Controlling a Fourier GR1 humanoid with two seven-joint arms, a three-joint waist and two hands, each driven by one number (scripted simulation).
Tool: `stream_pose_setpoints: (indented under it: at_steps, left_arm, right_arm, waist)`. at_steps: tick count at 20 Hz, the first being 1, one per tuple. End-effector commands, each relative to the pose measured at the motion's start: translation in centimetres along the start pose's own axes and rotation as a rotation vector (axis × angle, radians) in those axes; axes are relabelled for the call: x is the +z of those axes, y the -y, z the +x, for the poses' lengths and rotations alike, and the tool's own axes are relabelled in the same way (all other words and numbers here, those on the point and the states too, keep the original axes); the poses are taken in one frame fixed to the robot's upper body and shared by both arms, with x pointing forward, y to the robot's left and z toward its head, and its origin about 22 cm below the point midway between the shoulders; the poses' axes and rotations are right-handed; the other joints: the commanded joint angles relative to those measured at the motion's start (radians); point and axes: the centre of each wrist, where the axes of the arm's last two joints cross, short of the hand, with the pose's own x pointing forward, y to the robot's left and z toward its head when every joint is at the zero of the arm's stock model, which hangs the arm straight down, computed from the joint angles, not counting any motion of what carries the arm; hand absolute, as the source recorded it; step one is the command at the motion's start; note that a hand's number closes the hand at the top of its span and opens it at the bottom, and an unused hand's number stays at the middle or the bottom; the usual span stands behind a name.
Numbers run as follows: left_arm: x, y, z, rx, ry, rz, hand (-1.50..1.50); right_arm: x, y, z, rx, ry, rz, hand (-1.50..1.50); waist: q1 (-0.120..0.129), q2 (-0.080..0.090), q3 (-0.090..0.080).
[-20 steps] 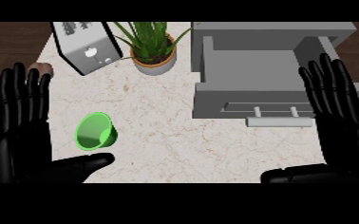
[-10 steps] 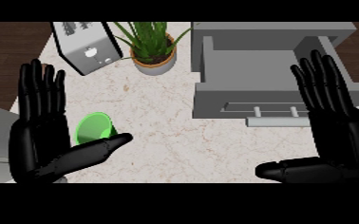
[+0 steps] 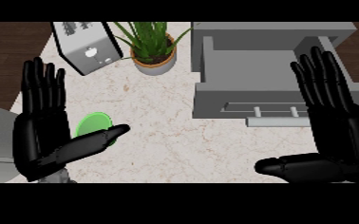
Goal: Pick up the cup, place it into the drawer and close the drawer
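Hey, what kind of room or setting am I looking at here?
Most likely a kitchen counter: a pale marbled countertop carries a silver toaster, a potted plant and a grey drawer unit with its drawer pulled open. A green cup sits near the robot's left hand.

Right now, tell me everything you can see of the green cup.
The green cup is bright green and looks like smooth plastic, seen from steeply above so its round shape shows. It sits on the pale marbled counter at the left side, well away from the open grey drawer. The open left hand partly hides it; its thumb crosses the cup's lower right edge. Whether they touch cannot be told.
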Motion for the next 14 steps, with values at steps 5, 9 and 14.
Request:
stream_pose_setpoints:
  at_steps: [5, 9, 14]
  left_arm:
    - [0.7, 0.4, -1.6, -0.012, -0.034, 0.051, -1.50]
    - [4.7, -0.4, -1.0, -0.026, -0.086, 0.079, -1.50]
    - [2.3, -2.7, -4.1, -0.047, -0.117, 0.095, -1.50]
  right_arm:
    - [-0.4, 1.8, 1.1, 0.010, 0.009, -0.010, -1.50]
    - [-0.3, 0.9, 1.0, 0.017, 0.004, -0.021, -1.50]
    - [0.2, 0.3, 1.3, 0.028, -0.003, -0.008, -1.50]
  waist:
    - [-0.001, 0.000, 0.000]
    - [0.003, -0.001, 0.000]
    - [-0.001, 0.000, 0.000]
